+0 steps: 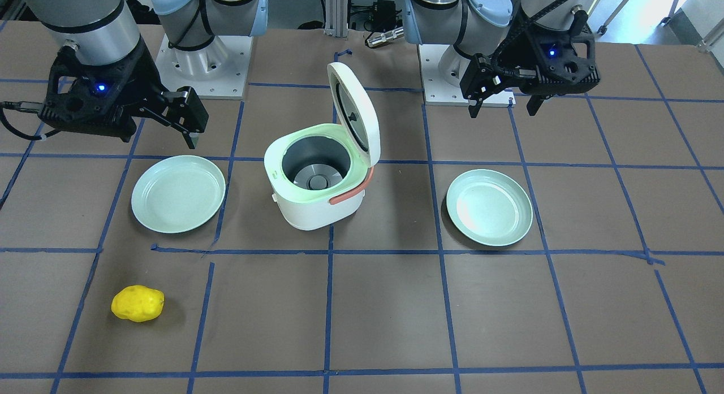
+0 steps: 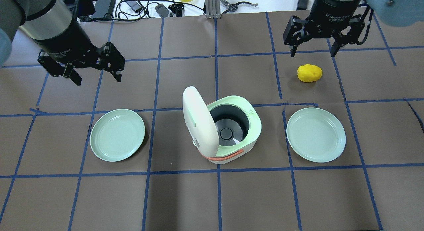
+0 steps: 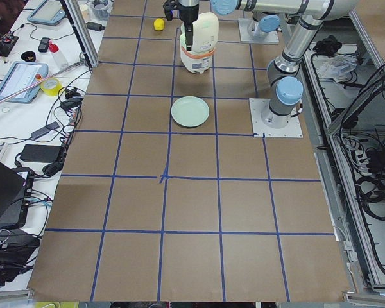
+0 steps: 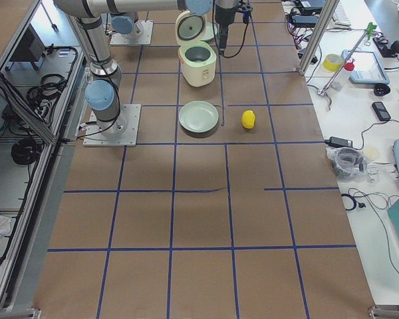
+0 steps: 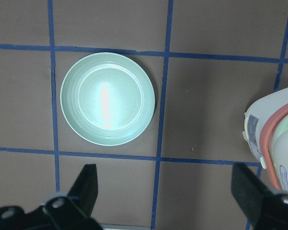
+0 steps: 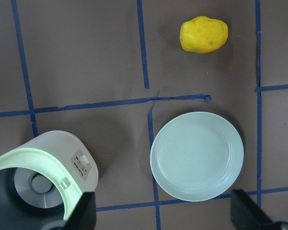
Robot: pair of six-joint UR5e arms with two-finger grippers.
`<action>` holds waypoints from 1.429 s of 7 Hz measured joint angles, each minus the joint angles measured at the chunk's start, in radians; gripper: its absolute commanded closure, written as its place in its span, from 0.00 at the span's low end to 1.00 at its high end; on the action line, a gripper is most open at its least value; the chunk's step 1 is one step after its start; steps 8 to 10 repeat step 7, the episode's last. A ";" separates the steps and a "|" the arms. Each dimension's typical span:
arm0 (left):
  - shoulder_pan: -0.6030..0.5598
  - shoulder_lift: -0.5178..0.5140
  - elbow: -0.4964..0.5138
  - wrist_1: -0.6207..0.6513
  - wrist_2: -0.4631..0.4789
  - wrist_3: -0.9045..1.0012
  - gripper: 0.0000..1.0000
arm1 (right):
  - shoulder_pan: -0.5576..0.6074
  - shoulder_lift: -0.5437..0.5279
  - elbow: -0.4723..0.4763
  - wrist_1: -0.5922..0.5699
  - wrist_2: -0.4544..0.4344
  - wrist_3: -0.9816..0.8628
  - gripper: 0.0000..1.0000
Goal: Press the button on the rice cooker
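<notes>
The white rice cooker (image 2: 232,131) stands at the table's middle with its lid (image 2: 198,120) up and its pot empty. It also shows in the front view (image 1: 317,185). Its small white button panel (image 6: 81,160) shows on the cooker's outer wall in the right wrist view. My left gripper (image 2: 97,77) is open and empty, above the table, far left of the cooker. My right gripper (image 2: 313,52) is open and empty, far right of the cooker, just beyond a yellow potato-like object (image 2: 309,73).
A pale green plate (image 2: 117,135) lies left of the cooker and another one (image 2: 316,135) lies right of it. Blue tape lines grid the brown table. Cables and devices lie beyond the table's far edge.
</notes>
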State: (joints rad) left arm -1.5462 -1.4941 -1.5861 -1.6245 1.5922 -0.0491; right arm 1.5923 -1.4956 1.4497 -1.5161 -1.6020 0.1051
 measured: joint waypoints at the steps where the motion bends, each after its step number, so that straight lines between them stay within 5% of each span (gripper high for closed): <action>1: 0.000 0.000 0.000 0.000 0.000 0.000 0.00 | 0.000 0.000 0.000 -0.001 0.000 0.000 0.00; 10: 0.000 0.000 0.000 0.000 0.000 0.000 0.00 | -0.001 -0.014 -0.004 0.012 0.018 0.001 0.00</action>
